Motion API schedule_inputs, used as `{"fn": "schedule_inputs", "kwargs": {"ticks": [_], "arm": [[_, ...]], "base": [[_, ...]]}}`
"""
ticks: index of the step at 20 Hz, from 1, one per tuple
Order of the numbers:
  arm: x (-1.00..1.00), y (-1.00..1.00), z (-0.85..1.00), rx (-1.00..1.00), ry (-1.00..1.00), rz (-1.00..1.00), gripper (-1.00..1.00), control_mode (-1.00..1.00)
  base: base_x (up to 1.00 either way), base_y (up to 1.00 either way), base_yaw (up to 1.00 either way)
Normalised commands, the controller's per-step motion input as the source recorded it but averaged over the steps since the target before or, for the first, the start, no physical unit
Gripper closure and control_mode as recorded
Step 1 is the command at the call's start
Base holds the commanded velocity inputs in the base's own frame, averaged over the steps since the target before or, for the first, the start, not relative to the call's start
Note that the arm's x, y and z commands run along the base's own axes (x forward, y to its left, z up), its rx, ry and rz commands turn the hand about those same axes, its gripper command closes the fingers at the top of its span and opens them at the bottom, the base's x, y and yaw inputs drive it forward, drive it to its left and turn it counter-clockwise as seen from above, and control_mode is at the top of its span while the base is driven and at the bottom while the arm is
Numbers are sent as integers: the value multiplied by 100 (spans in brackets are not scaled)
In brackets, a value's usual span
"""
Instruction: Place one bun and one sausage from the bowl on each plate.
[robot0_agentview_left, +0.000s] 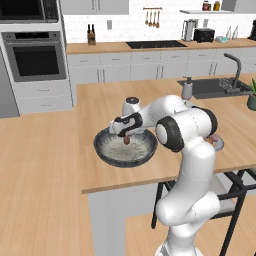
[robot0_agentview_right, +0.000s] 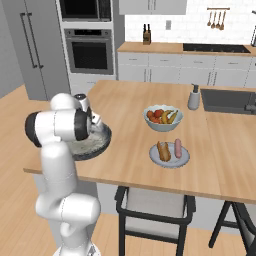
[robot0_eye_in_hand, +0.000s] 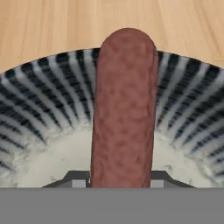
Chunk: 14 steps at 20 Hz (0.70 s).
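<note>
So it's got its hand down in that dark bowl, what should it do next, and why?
Probably lift straight up. The hand looks shut on the dark reddish-brown sausage, low inside the dark bowl. Raising it should clear the ribbed wall before carrying it to a plate; the grey-blue plate already holds a bun and a pink sausage.

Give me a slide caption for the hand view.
Jaws shut on a dark reddish-brown sausage above the ribbed dark bowl.

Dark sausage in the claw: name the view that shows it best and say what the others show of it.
Hand view. The dark sausage stands large between the fingertips of the claw, over the bowl. In the left base view it is a small reddish bit under the claw. In the right base view the arm covers it.
</note>
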Motion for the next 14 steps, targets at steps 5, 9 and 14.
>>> {"fn": "schedule_inputs", "kwargs": {"ticks": [5, 9, 14], "arm": [[-62, -7, 67, 0, -1, 0, 100, -100], [-63, -24, 94, 0, 0, 0, 100, -100], [-86, -44, 73, 0, 0, 0, 100, -100]], "base": [[0, 0, 0], [0, 0, 0], [0, 0, 0]]}}
